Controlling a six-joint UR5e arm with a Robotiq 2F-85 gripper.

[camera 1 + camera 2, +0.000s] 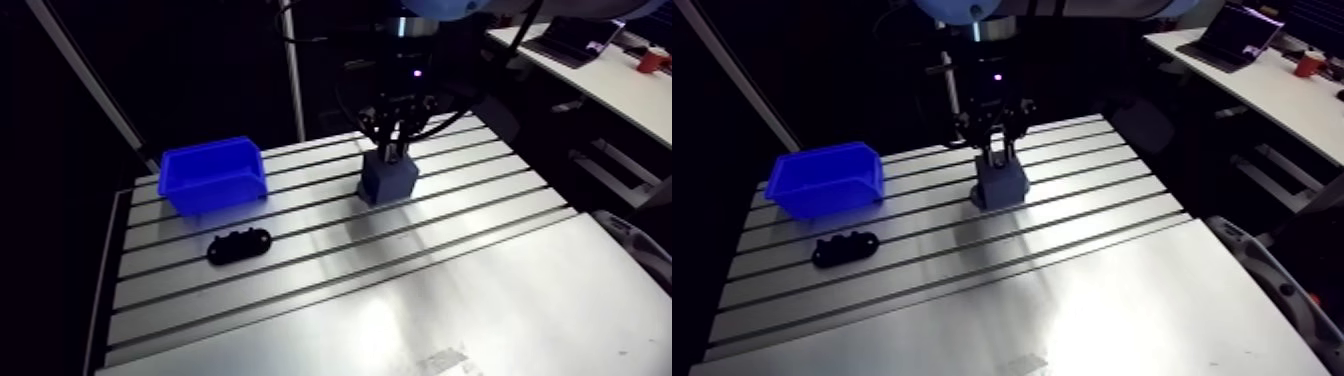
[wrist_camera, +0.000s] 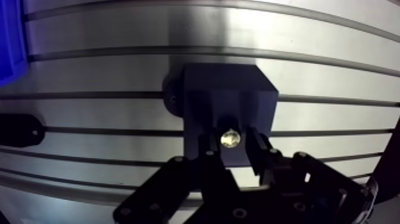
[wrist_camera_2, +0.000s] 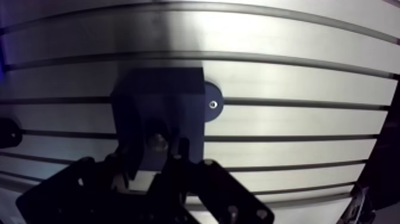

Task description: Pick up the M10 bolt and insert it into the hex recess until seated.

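Bolt (image 2: 230, 138) stands between the gripper's (image 2: 232, 143) two open fingers with only its shiny end showing, so its long axis seems to run straight down toward the block (image 2: 226, 95) right under it. That upright stance likely suits a straight push into the recess, which is hidden, as is how deep the tip sits. The block stands on the table (image 1: 400, 300); farther off lie a black part (image 1: 240, 245) and a blue bin (image 1: 212, 175).

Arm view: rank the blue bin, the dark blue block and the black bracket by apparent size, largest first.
1. blue bin
2. dark blue block
3. black bracket: close to the block in length but much flatter, though it lies nearer the camera.
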